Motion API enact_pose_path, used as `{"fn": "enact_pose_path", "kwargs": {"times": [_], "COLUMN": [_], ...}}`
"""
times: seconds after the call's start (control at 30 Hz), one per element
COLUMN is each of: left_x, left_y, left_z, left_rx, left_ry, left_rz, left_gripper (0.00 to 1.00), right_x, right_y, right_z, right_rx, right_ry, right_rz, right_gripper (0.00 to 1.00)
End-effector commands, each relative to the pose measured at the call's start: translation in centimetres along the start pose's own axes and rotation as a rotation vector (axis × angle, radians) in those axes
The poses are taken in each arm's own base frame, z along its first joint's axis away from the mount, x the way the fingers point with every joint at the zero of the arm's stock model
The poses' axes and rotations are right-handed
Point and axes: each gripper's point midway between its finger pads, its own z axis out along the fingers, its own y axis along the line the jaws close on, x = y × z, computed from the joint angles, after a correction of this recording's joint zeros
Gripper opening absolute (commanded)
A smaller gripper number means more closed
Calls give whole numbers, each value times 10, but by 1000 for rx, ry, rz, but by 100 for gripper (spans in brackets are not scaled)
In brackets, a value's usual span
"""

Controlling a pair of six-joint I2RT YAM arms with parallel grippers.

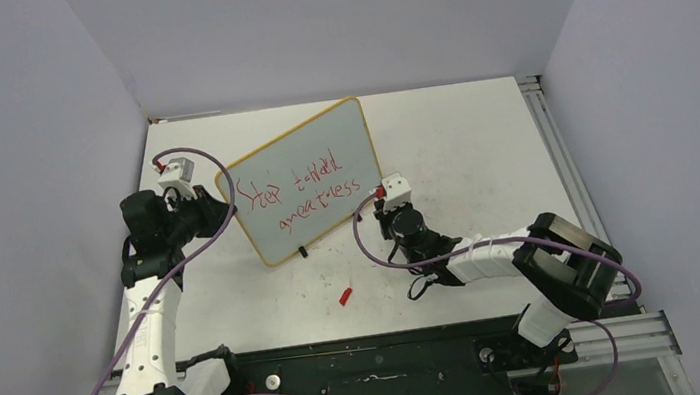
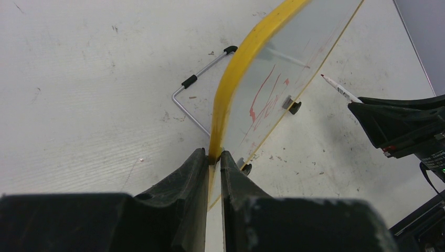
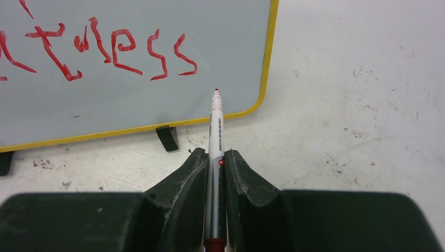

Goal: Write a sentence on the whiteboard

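Note:
The whiteboard [image 1: 308, 137] stands tilted on the table, yellow-framed, with the sentence [image 1: 310, 194] in red script in two lines across it. My left gripper [image 1: 226, 205] is shut on the board's left frame edge; in the left wrist view its fingertips [image 2: 214, 156] pinch the yellow rim [image 2: 236, 68]. My right gripper [image 3: 215, 155] is shut on a white marker [image 3: 215, 126]. The marker's red tip points at the board [image 3: 131, 105] near its lower right corner, just below the last letters of the sentence [image 3: 115, 50]. I cannot tell whether the tip touches the board.
A red marker cap [image 1: 345, 296] lies on the table in front of the board. A wire stand [image 2: 194, 84] props the board from behind, and a black foot [image 3: 168, 138] sits under its lower edge. Grey walls enclose the table on three sides.

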Motion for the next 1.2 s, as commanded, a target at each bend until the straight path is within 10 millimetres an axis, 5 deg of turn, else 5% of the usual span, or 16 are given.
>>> {"fn": "enact_pose_path", "kwargs": {"times": [0.0,0.43,0.8,0.97,1.17], "left_x": [-6,-5,-7,-8,-8], "left_y": [0,0,0,1,2], "left_z": [-4,-3,-6,-8,-12], "left_rx": [-10,-11,-21,-36,-57], "left_ry": [-23,-22,-28,-37,-50], "left_rz": [8,8,10,7,5], "left_gripper": [0,0,0,18,52], "right_x": [-25,-25,-57,-70,-81], "right_y": [5,5,-20,-30,-32], "right_z": [11,18,-24,-47,-64], "right_rx": [-5,-12,14,10,-12], "right_ry": [-73,-76,-141,-178,-192], "right_rz": [36,34,71,89,135], "right_gripper": [5,5,5,5,5]}}
